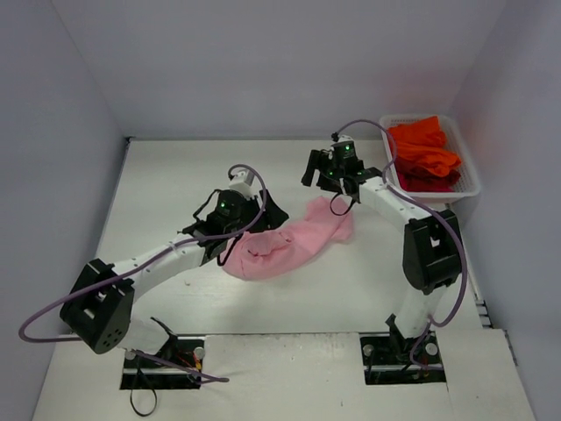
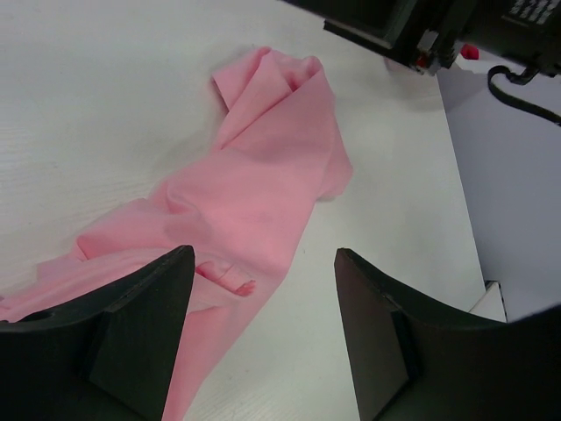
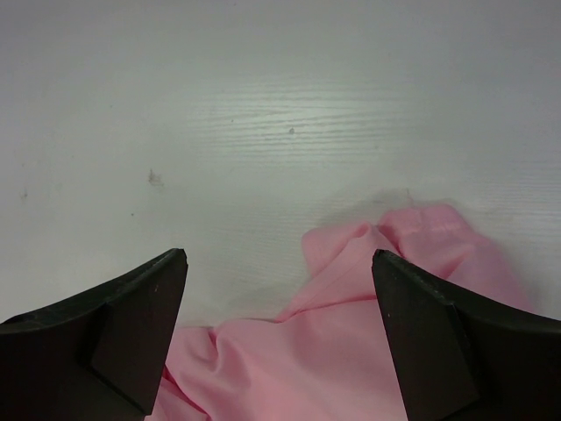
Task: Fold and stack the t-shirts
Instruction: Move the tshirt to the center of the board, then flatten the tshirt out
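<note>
The work is sitting at the opening of the folding step: the pink t-shirt [image 1: 289, 246] is lying crumpled in a long, twisted band across the middle of the table [image 1: 175, 175], not yet spread flat, and both arms are hanging over its two ends. The left gripper [image 2: 263, 263] is hovering over the near-left end with its jaws standing wide and nothing held between them; in its own view the cloth is running from under the left finger away toward the far right, where the other arm is showing. The right gripper [image 3: 276, 263] is hanging over the far-right end, jaws also spread wide and empty, with a bunched fold of pink lying between and just beneath the fingers and bare table beyond. Whether either finger is touching the cloth I cannot tell. The next move is probably calling for each gripper to come down and pinch an edge or corner, then draw the ends apart so the shirt is lying flat for folding. The orange-red t-shirts [image 1: 425, 153] are waiting heaped in the white basket [image 1: 473, 184] at the far right, well apart from both grippers.
</note>
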`<state>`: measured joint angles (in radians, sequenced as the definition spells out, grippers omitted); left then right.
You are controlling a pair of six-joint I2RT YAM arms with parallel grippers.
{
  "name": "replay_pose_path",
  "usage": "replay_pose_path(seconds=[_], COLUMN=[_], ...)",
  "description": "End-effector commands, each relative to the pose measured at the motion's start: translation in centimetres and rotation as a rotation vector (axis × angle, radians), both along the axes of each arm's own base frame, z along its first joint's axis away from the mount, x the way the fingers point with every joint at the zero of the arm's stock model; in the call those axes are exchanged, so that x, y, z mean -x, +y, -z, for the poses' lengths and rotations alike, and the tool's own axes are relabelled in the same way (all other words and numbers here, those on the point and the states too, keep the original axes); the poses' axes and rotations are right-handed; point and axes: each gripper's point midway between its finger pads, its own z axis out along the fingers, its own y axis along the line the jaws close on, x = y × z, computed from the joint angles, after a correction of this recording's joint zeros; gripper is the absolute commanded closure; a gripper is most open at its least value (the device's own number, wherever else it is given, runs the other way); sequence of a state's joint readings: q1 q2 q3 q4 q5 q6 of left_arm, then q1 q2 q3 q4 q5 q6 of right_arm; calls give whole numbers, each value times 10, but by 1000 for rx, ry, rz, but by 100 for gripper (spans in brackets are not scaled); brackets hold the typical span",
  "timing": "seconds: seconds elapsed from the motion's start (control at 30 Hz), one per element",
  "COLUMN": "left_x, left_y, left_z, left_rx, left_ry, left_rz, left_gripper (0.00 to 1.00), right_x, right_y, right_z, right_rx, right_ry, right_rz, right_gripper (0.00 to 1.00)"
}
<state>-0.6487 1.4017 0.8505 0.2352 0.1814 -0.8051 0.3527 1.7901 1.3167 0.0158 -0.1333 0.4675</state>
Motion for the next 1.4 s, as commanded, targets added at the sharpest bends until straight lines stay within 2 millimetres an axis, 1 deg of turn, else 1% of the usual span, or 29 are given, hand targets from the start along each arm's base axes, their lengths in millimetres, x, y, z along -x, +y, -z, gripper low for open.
replay_pose_path(seconds=[0.0, 0.1, 0.27, 0.5, 0.63, 0.67, 0.77, 0.9, 1.0, 1.17, 1.37], left_x=[-3, -3, -3, -2, -3, -4, -3, -4, -5, -5, -6], left_y=[2, 6, 8, 10, 10, 9, 10, 12, 12, 13, 16], left_z=[-36, -37, -37, -34, -35, -36, -33, -30, -30, -27, -26], left_rx=[50, 38, 35, 32, 36, 37, 33, 27, 27, 24, 21], left_ry=[-88, -92, -90, -85, -89, -90, -88, -85, -83, -82, -81], left_rz=[-18, -30, -31, -36, -38, -38, -37, -43, -43, -47, -51], left_gripper=[39, 39, 39, 39, 39, 39, 40, 39, 39, 39, 39], right_x=[0, 6, 12, 13, 14, 14, 14, 12, 10, 12, 10], right_y=[8, 9, -1, -21, -21, -22, -21, -19, -19, -22, -22], right_z=[9, 21, 35, 40, 46, 51, 58, 63, 67, 76, 81], right_rx=[34, 46, 74, 89, 91, 95, 97, 95, 98, 113, 116], right_ry=[-3, 19, 38, 45, 53, 61, 71, 72, 76, 88, 96], right_rz=[-5, -4, 19, 59, 58, 59, 56, 52, 50, 56, 57], right_gripper=[17, 18, 20, 20, 21, 21, 21, 22, 27, 28, 37])
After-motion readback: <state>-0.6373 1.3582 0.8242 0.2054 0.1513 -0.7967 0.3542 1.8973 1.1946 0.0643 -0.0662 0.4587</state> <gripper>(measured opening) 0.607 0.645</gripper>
